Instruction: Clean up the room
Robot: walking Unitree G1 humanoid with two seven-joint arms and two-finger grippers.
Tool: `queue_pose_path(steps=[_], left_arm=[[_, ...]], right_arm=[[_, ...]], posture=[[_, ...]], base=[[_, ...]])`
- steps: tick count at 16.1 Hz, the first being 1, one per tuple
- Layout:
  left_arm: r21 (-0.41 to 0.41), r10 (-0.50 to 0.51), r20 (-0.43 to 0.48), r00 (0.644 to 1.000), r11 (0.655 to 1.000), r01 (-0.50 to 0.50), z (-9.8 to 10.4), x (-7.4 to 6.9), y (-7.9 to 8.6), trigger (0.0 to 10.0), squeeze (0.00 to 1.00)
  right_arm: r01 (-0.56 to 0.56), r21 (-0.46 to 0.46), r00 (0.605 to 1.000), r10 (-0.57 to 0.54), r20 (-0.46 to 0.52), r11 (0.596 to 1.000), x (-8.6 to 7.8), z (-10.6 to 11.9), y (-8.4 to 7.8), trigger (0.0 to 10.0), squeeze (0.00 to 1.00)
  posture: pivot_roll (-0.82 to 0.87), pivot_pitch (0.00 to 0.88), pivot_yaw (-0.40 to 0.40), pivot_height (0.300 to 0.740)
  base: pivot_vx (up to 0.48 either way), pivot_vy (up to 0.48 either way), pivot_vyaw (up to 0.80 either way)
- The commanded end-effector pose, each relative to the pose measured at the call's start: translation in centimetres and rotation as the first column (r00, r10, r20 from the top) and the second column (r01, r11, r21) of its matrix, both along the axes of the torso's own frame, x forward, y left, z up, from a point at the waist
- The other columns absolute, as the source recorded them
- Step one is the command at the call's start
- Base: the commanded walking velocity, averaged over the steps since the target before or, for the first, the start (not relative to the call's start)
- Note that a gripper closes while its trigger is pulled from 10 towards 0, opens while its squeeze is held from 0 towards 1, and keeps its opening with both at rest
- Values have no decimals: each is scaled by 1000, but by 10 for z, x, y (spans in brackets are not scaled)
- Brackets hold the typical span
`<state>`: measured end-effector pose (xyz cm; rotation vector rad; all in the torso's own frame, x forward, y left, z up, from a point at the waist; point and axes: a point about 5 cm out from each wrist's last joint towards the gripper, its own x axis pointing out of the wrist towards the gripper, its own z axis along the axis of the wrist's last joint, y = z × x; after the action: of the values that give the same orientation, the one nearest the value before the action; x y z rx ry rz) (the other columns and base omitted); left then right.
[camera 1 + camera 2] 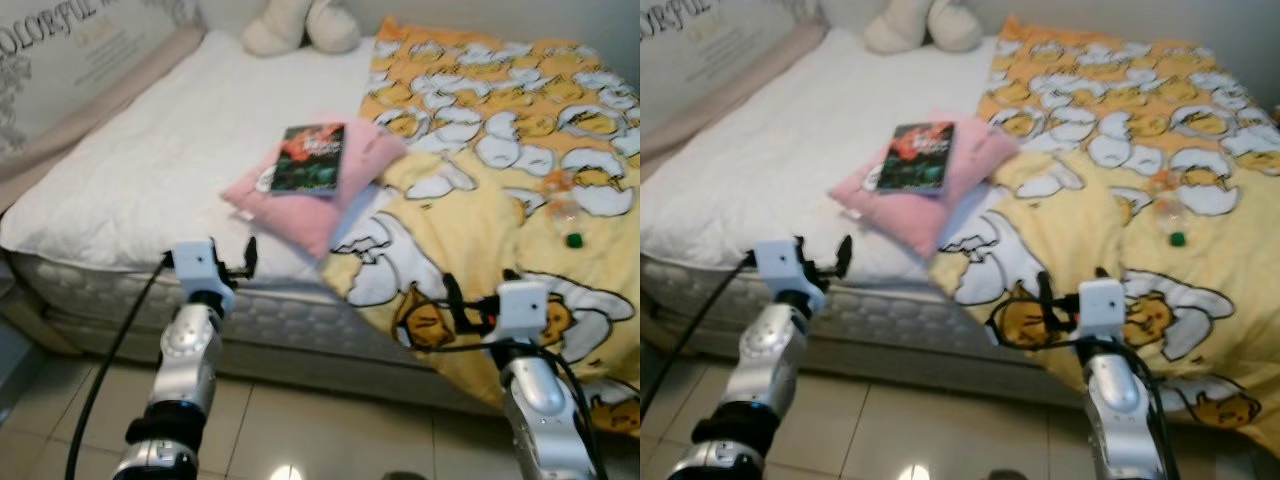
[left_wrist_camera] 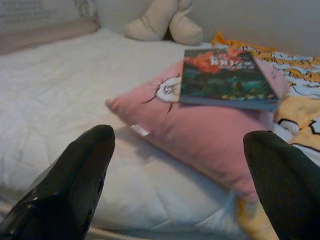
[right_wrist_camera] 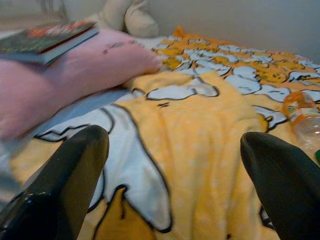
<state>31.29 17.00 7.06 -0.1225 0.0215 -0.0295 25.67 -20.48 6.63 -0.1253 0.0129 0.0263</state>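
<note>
Here, a bed [image 1: 120,190] with a white mattress cover takes up most of the frame, seen from above by a robot standing at its side on a tiled floor [image 1: 300,420]. A pink pillow [image 1: 320,195] lies near the centre, and a dark book [image 1: 310,158] with a red and green cover rests flat on top of it. To the right, a yellow blanket [image 1: 500,200] printed with white cartoon egg shapes covers the bed and hangs over its near edge. On the blanket at the right of the frame lies a clear plastic bottle [image 1: 567,205] with an orange label and a green cap. A cream soft toy [image 1: 300,25] sits at the top centre, against the wall. The left gripper [image 1: 235,262] is raised at lower left in front of the mattress edge, its fingers spread wide and holding nothing. The right gripper [image 1: 462,300] is raised at lower right over the blanket's hanging edge, also spread wide and holding nothing.
</note>
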Motion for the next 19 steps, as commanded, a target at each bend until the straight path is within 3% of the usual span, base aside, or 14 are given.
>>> queue_pose_path(steps=[1, 5, 9, 12, 16, 19], left_arm=[[-26, -18, 8, 1000, 999, 18, 5, 6, -11, 10000, 0], [-35, -40, -5, 999, 999, 40, 3, 4, -19, 10000, 0], [-15, -28, -25, 999, 999, 28, 2, 3, -17, 10000, 0], [51, 28, -1, 1000, 998, -28, 8, 1, -5, 10000, 0], [72, 128, 47, 991, 989, -131, 13, -13, 12, 10000, 0], [129, 141, 84, 986, 980, -151, 22, -16, 12, 10000, 0]], right_arm=[[9, -1, 1000, -9, 8, 1000, 5, 5, 0, 10000, 0], [-17, 16, 999, 17, 30, 1000, 16, 11, 11, 10000, 0], [-55, 49, 998, 56, -16, 997, 19, 2, 20, 10000, 0], [-151, 66, 988, 153, -27, 986, 33, 3, 38, 10000, 0], [-233, 67, 971, 236, -32, 970, 48, 7, 53, 10000, 0], [-264, 79, 963, 267, -30, 961, 57, 9, 62, 10000, 0]], posture=[[-259, 0, 81, 740], [-256, 2, 80, 740], [-177, 23, 36, 740], [-73, 36, -23, 740], [12, 48, -86, 740], [54, 42, -94, 740]], base=[[0, -472, 0], [0, -472, 0], [0, -471, 0], [0, 0, 0], [0, 0, 0], [0, -160, 0]])
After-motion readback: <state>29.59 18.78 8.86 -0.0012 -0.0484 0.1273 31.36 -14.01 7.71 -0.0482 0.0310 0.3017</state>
